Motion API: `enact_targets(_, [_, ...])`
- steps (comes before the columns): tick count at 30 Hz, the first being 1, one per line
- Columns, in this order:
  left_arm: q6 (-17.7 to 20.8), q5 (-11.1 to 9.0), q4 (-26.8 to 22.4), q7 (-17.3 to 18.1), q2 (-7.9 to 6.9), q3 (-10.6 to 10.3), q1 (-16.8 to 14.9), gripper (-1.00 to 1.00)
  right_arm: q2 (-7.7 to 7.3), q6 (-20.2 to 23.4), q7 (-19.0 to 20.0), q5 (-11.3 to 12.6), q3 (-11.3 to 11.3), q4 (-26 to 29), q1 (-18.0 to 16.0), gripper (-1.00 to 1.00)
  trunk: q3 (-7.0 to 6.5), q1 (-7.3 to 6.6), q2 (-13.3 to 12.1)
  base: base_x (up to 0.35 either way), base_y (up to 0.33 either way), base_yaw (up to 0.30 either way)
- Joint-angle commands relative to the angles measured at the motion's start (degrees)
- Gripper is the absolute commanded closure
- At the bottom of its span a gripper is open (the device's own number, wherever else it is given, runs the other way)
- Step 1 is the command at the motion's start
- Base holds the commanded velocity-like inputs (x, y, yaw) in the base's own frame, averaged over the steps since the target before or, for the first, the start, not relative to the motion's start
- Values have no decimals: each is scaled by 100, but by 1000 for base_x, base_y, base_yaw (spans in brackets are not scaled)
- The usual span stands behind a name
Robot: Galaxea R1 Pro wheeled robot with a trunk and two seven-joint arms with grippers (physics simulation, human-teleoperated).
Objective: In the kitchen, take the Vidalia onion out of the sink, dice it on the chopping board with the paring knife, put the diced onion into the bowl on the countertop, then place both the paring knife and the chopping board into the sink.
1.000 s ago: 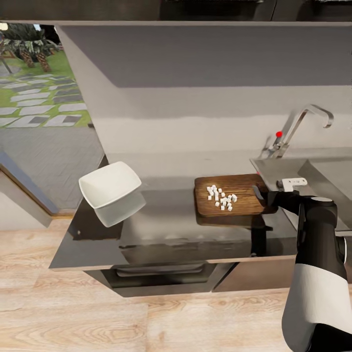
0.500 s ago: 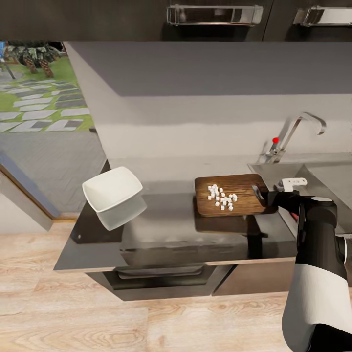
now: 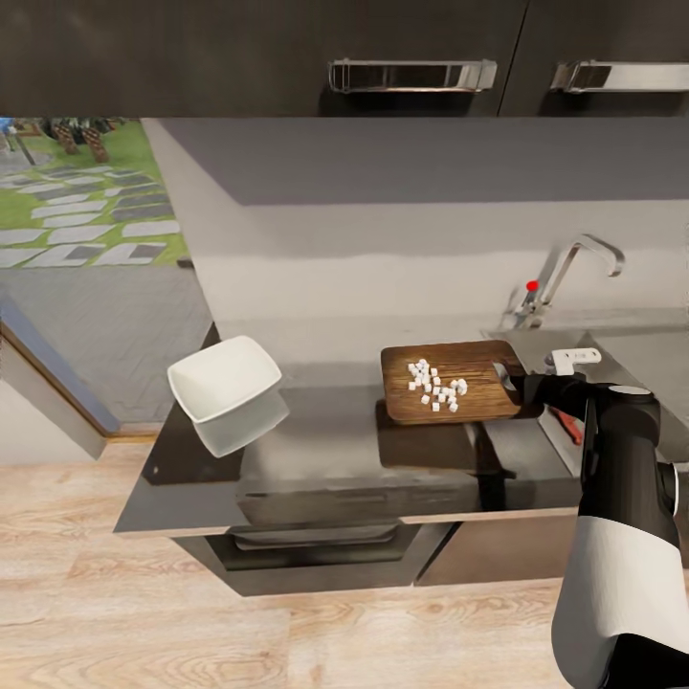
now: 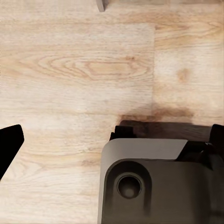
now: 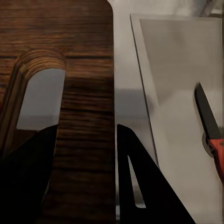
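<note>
My right gripper (image 3: pixel 514 381) is shut on the handle end of the brown chopping board (image 3: pixel 450 366), which hangs level a little above the countertop (image 3: pixel 325 445) and casts a shadow on it. White diced onion (image 3: pixel 435 385) lies piled on the board. In the right wrist view the board's slot end (image 5: pixel 84 116) sits between my dark fingers (image 5: pixel 140 186). The paring knife (image 5: pixel 212 128), red-handled, lies in the sink; in the head view the knife's red handle (image 3: pixel 569 427) peeks out beside my arm. The white bowl (image 3: pixel 225 378) stands at the counter's left end. My left gripper (image 4: pixel 112 144) hangs open over the floor.
The faucet (image 3: pixel 574 268) with its red knob (image 3: pixel 532 285) rises behind the sink (image 3: pixel 622 344) at the right. Dark upper cabinets with metal handles (image 3: pixel 411 75) hang overhead. A window (image 3: pixel 86 191) lies to the left. The wooden floor (image 3: pixel 144 593) runs along the counter's front.
The camera has risen, so the counter sits lower in the picture. The board stays in my right gripper and its shadow has dropped further below it. The knife's red handle has come into view.
</note>
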State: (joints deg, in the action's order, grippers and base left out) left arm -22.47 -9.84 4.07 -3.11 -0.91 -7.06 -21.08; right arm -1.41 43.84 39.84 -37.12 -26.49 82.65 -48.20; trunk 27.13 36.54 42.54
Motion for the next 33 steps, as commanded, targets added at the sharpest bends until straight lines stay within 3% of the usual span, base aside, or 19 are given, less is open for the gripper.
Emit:
enact_targets(1, [-38,-44,24,-6,3,-50,-10,-100,0,11,59,-58,-6,5,-5,100,-22,-21,-36,0,0,0])
enact_targets(21, [-38,-44,24,-6,0,-50,-10,-100,4,18,59,-70,0,5,-5,100,-523,-460,-839,0,0,0])
enact_targets(27, [-38,-44,24,-6,-5,-50,-10,-100,24,44,66,-514,129,-3,-5,100,-542,-482,-879,0,0,0])
enact_targets(33, [-40,-44,24,-6,-6,-50,-10,-100,22,182,68,-592,168,-3,-5,100,-542,-482,-879,0,0,0])
